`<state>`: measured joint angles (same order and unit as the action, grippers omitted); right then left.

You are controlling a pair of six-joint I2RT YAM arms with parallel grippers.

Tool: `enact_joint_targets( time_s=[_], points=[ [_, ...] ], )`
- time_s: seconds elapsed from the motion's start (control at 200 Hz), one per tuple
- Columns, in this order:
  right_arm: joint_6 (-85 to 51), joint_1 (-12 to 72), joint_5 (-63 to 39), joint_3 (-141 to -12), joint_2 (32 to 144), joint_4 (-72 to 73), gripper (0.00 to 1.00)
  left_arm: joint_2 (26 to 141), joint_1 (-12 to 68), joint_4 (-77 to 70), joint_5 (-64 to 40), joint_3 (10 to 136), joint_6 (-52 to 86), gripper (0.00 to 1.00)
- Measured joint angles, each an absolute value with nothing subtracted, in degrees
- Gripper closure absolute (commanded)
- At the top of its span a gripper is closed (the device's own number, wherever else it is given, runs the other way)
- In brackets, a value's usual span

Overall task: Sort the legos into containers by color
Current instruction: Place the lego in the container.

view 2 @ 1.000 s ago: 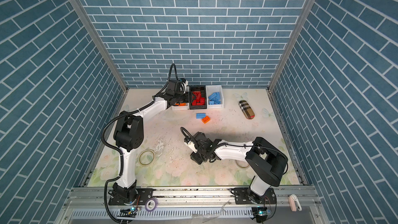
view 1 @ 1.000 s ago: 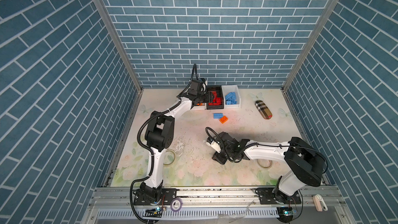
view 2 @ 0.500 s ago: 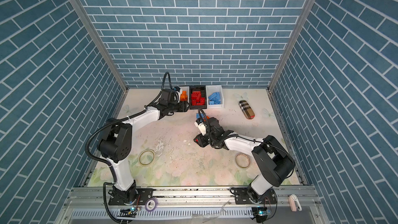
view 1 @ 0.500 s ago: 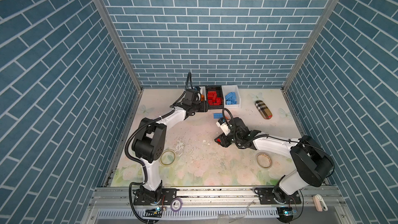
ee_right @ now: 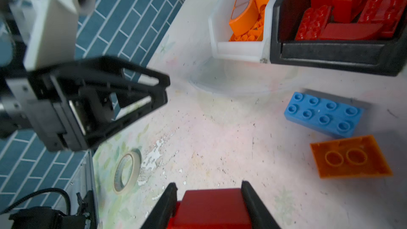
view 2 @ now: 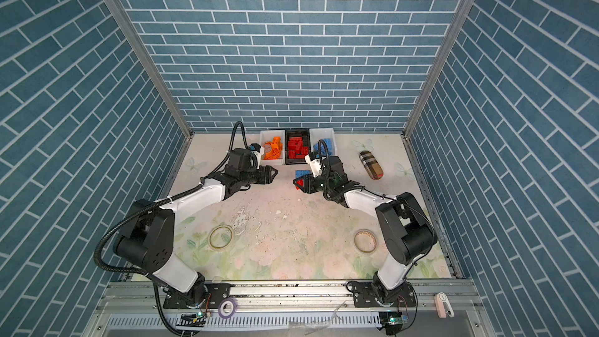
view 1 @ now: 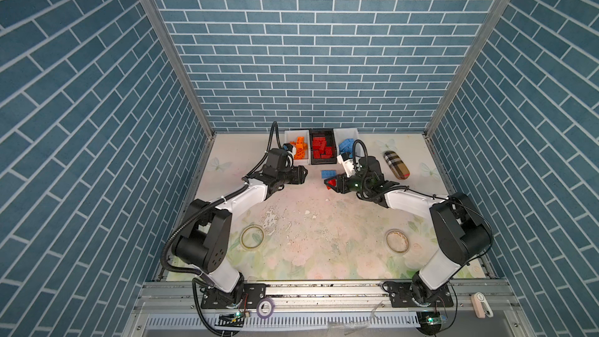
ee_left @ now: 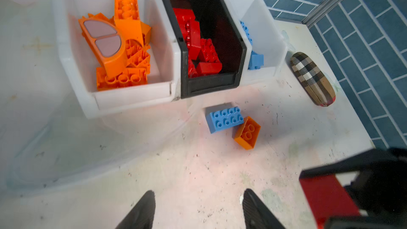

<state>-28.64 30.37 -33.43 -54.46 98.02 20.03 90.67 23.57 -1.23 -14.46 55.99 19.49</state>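
Note:
Three containers stand side by side at the back wall. A white bin (view 1: 294,133) holds orange legos, a black bin (view 1: 321,131) holds red ones, and another white bin (view 1: 347,132) holds blue ones. A blue brick (ee_left: 224,118) and an orange brick (ee_left: 246,132) lie loose in front of the black bin. My right gripper (view 1: 328,184) is shut on a red brick (ee_right: 211,208) well above the table, beside those two loose bricks. My left gripper (view 1: 304,175) faces it in front of the orange bin, open, with nothing between its fingers (ee_left: 145,208).
A tan plaid case (view 1: 396,163) lies at the back right. Two tape rolls (view 1: 252,236) (view 1: 396,241) lie on the front half of the table. A purple roll (view 1: 265,307) sits on the front rail.
My right arm has carried the red brick from the middle of the table back toward the bins. My left gripper has drawn back out of the orange bin toward the table's middle.

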Motion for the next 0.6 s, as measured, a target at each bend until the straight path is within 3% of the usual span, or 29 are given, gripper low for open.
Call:
enact_joint_targets(
  time_s=[0.6],
  points=[
    [-49.3,22.4,-40.0,-76.0,120.3,41.4,0.55,78.7,30.2,-3.8,-9.4,41.6,19.6,0.35]
  ],
)
